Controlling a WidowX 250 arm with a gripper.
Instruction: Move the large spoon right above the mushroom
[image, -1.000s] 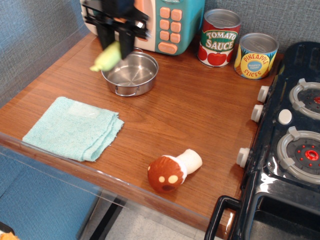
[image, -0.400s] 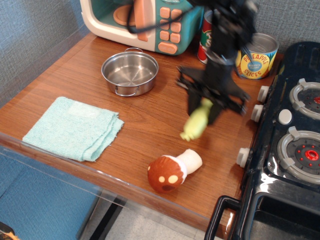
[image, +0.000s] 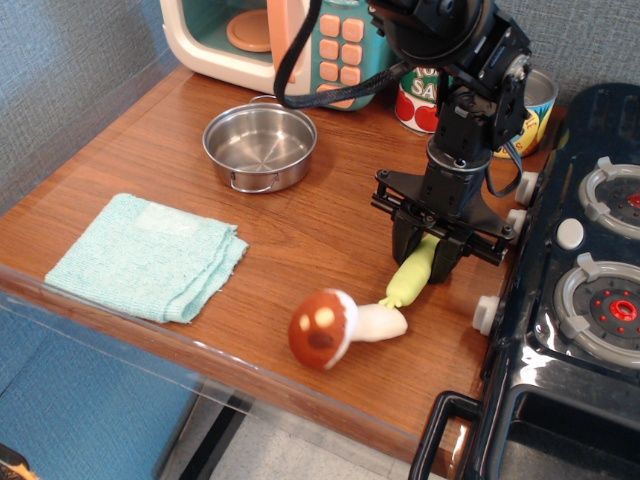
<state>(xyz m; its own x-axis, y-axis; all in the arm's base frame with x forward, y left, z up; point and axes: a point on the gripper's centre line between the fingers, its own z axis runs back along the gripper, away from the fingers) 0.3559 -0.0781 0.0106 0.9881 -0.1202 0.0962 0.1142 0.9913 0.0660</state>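
Yellow-green and ridged, the large spoon (image: 411, 277) slants down from the black claw (image: 432, 255), whose two fingers are pinched on its upper part. The spoon's lower tip reaches the wooden tabletop (image: 330, 215) right at the cream stem of the mushroom (image: 342, 327), touching it or nearly so; which of the two cannot be told. The mushroom lies on its side near the front edge, its reddish-brown spotted cap pointing left. Farther back and to the left sits a steel pot (image: 260, 147), and a folded teal cloth (image: 148, 254) lies near the left front edge. A toy microwave (image: 285, 45) and two cans, tomato sauce (image: 422, 98) and pineapple (image: 531, 105), line the rear, partly behind the arm. A dark toy stove (image: 580, 300) stands at the right.
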